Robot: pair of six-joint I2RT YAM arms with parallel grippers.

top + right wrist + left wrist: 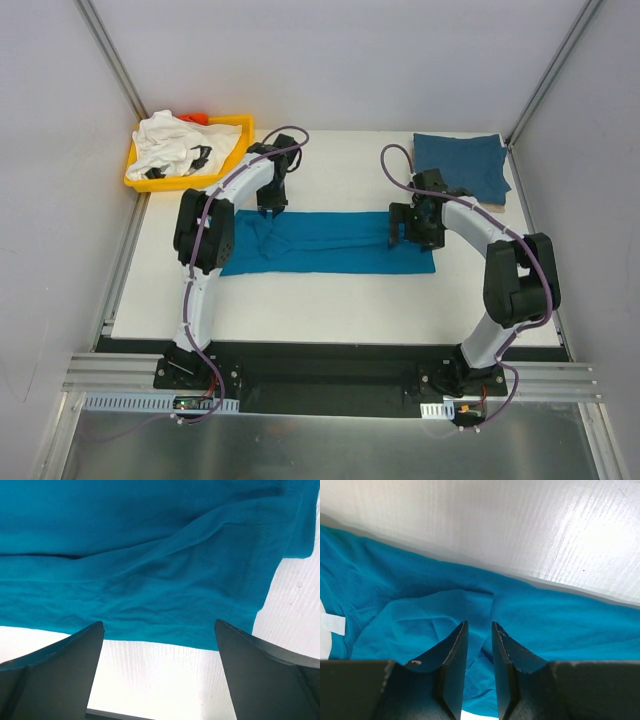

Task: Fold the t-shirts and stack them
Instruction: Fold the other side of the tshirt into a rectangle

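Observation:
The teal-blue t-shirt (330, 245) lies as a long folded strip across the middle of the table. My left gripper (272, 208) is at its far edge near the left end. In the left wrist view its jaws (480, 625) stand almost together with a ridge of teal cloth (560, 625) between them. My right gripper (397, 237) is over the strip's right end, wide open and empty (159, 622), with the shirt's edge (150, 545) just beyond the fingertips. The darker blue t-shirt (462, 165) lies folded at the back right. The white t-shirt (175, 148) is crumpled in the tray.
The yellow tray (240, 128) stands at the back left corner with something orange-red (197, 118) behind the white shirt. The white table (330, 310) ends at a black rail by the arm bases. Grey walls stand on three sides.

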